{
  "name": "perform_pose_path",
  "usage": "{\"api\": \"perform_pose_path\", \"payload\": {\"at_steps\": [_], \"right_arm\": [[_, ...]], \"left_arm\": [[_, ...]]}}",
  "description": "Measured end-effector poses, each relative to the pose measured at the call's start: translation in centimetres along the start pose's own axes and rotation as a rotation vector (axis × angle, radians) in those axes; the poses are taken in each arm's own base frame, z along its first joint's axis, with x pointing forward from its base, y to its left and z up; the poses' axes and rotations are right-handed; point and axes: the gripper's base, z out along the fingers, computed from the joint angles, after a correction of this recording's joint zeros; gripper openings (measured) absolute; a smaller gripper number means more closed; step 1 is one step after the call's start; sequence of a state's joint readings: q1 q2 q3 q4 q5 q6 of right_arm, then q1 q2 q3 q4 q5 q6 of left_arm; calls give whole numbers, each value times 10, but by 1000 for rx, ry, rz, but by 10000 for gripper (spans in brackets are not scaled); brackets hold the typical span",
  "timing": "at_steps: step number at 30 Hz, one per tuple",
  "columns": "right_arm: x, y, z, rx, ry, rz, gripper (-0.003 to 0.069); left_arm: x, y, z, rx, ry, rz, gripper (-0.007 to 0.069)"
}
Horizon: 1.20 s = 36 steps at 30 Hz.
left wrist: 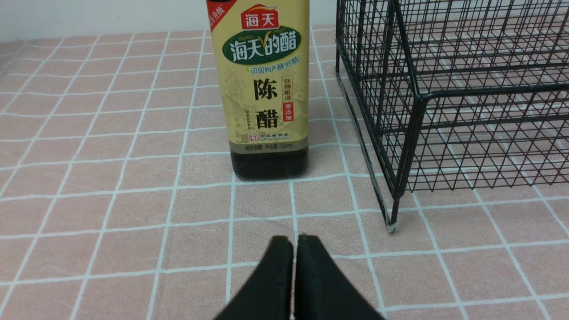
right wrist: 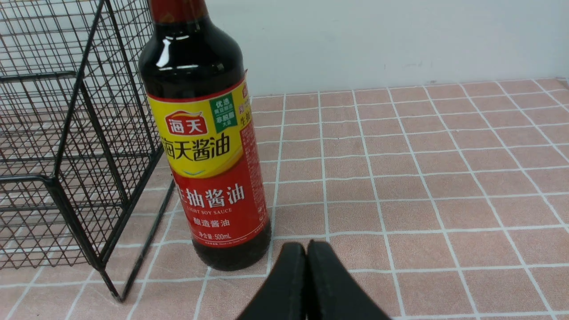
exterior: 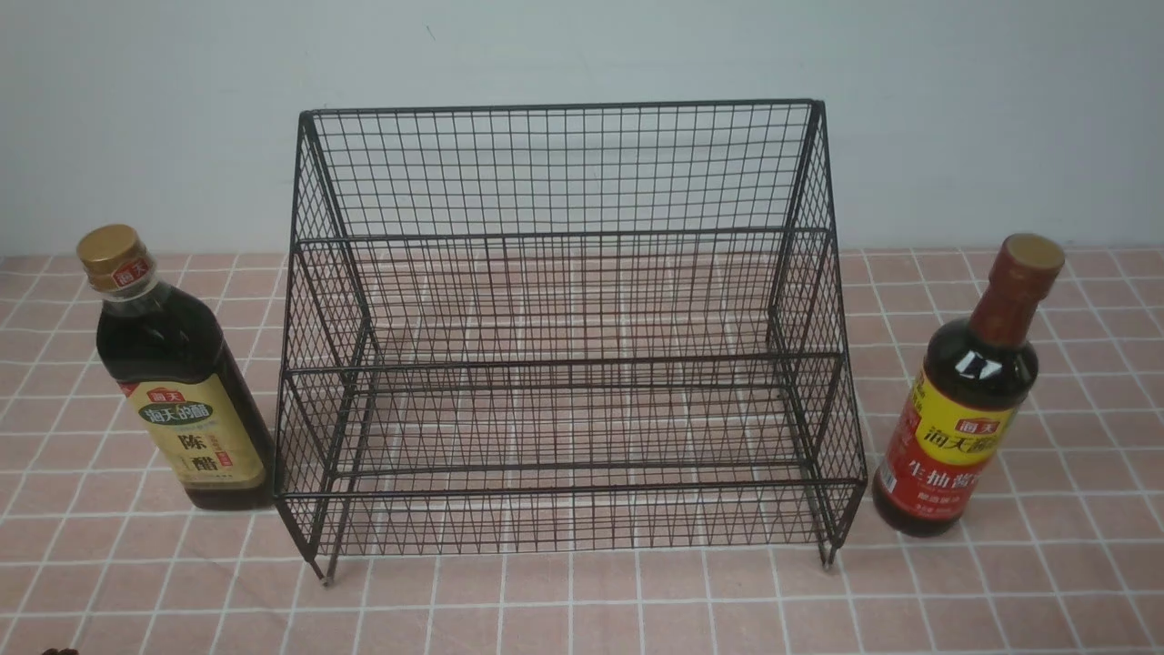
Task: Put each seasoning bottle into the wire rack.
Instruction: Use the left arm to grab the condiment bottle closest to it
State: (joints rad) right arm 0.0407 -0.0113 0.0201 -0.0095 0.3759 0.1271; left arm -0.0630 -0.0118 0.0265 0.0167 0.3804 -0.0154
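Observation:
A black wire rack (exterior: 564, 236) with two stepped tiers stands mid-table, with nothing in it. A squarish dark bottle with gold cap and tan label (exterior: 182, 400) stands upright just left of the rack. A round long-necked bottle with red-yellow label (exterior: 959, 428) stands upright just right of it. Neither arm shows in the front view. In the left wrist view, my left gripper (left wrist: 294, 242) is shut and holds nothing, a short way before the tan-label bottle (left wrist: 266, 89). My right gripper (right wrist: 306, 248) is shut and bare, raised some way before the red-yellow bottle (right wrist: 209, 169).
The table wears a pink cloth with a white grid (exterior: 582, 609). A plain pale wall (exterior: 582, 55) rises right behind the rack. The rack's front corner leg (left wrist: 393, 222) stands near the left gripper; another rack leg (right wrist: 113, 286) stands beside the soy bottle.

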Motion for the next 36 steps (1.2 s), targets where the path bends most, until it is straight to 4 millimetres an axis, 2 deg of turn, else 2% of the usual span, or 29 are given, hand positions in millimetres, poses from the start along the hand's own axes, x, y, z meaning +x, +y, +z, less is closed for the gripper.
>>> {"api": "perform_pose_path", "payload": {"at_steps": [36], "right_arm": [[0,0,0,0,0,0,-14]], "left_arm": [[-1,0,0,-6,-13,15,-7]]}}
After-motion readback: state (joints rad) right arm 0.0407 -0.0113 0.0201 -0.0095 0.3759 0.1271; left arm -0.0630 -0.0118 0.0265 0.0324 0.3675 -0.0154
